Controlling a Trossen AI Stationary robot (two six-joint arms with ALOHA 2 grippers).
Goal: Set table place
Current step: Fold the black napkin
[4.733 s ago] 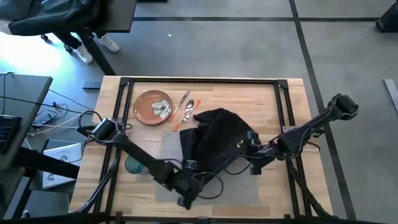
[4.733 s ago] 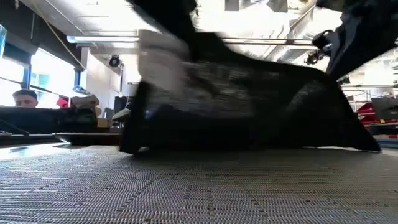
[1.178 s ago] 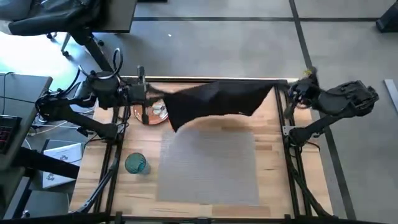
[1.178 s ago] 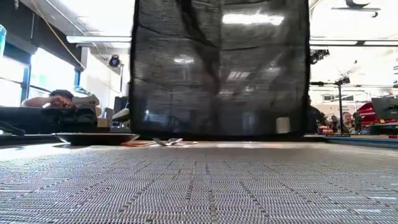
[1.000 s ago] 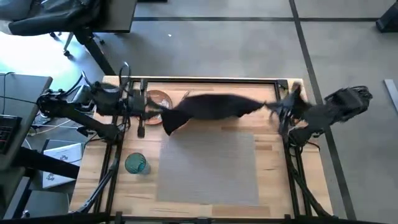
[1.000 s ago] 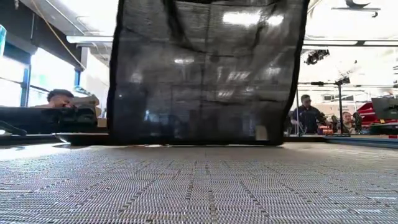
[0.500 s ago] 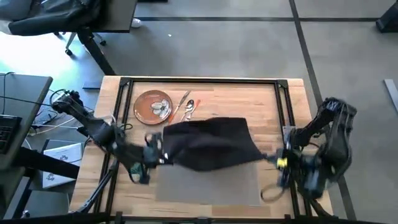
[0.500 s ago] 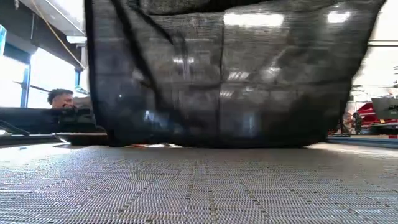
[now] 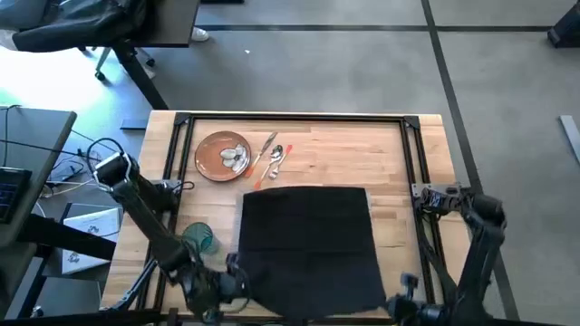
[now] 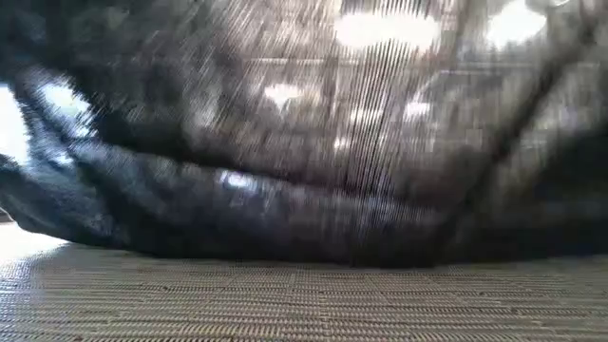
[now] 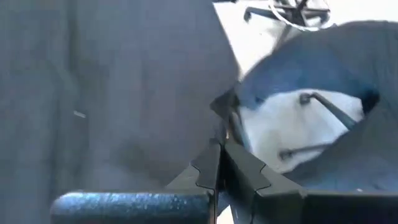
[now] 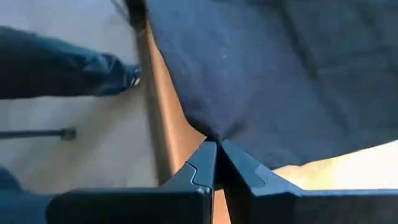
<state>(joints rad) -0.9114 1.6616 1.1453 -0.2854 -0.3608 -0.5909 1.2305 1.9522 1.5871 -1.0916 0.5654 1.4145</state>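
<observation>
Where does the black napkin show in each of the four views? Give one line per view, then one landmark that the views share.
High view: napkin spread flat over the mat, centre near edge.
Low view: napkin fills nearly the whole picture, hanging just above the mat.
Left wrist view: napkin ahead of the left gripper, which pinches a corner.
Right wrist view: napkin ahead of the right gripper, which pinches a corner.
Shared landmark: the pinched corners.

Take the grey floor (image 9: 362, 63) as your landmark. You have dark seam lines (image 9: 444, 63) crossing it. At its far left corner stands a black office chair (image 9: 100, 27) with a white shoe (image 9: 199, 34) just beside its base. Along its left edge you see a grey desk (image 9: 32, 136), with loose cables (image 9: 86, 158) trailing next to it.
</observation>
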